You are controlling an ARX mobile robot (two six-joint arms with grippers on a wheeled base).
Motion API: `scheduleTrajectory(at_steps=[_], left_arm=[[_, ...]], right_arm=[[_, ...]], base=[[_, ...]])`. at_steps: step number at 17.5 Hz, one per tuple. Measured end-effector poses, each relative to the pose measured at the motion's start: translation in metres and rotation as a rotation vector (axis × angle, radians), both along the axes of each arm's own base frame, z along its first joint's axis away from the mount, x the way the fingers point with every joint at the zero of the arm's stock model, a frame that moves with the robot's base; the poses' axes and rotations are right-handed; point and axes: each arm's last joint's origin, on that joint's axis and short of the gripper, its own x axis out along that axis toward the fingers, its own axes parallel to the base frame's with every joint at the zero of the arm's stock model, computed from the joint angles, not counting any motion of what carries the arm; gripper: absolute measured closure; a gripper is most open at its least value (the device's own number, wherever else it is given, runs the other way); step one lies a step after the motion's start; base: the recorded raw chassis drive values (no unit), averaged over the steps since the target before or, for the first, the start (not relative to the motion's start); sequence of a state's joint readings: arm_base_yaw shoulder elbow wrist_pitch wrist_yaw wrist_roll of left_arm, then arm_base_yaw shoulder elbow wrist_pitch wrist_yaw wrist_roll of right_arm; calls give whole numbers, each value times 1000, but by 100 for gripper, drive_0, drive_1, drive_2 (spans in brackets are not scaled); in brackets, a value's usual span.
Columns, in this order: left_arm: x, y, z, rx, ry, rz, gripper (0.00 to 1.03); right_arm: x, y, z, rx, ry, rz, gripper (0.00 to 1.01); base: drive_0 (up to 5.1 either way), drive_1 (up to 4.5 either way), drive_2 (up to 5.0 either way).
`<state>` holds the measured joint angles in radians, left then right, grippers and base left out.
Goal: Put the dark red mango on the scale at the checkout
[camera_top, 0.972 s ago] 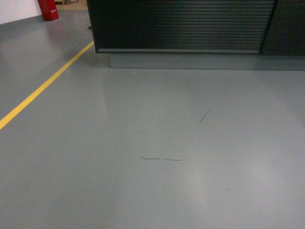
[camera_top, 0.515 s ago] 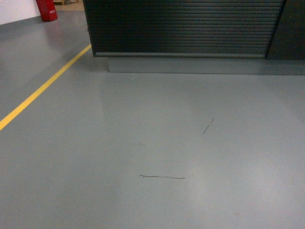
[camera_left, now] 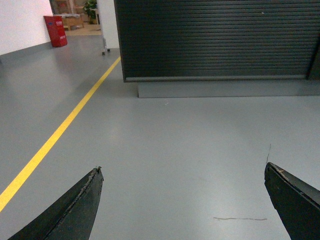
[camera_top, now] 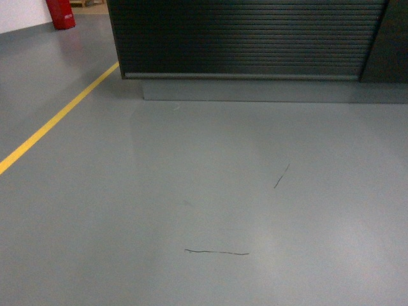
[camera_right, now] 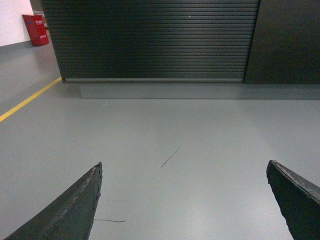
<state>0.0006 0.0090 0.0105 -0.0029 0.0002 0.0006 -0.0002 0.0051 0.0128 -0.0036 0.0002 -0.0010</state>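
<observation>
Closer now, the checkout fills more of the upper frame, and the floor scuffs have slid lower. Neither the dark red mango nor the scale is in view; such fruit is likely firm but bruisable, best cupped around its middle. Left gripper and right gripper gape wide, empty; a yellow line and red box sit upper left.

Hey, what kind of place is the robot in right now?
Probably a shop or warehouse-style hall. A smooth grey floor carries a painted yellow line, and a counter with a ribbed black front stands ahead. A red bin sits by the far wall.
</observation>
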Motion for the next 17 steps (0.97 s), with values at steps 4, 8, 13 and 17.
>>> scheduleTrajectory(at_steps=[4,8,13,17], left_arm=[[0,0,0,0,1,0,5],[0,0,0,0,1,0,5],[0,0,0,0,1,0,5],[0,0,0,0,1,0,5]], right_arm=[[0,0,0,0,0,0,3],[0,0,0,0,0,0,3],[0,0,0,0,0,0,3],[0,0,0,0,1,0,3]], base=[[-6,237,-249],[-13,227,-253],[-1,237,-239],[-13,226,-252]])
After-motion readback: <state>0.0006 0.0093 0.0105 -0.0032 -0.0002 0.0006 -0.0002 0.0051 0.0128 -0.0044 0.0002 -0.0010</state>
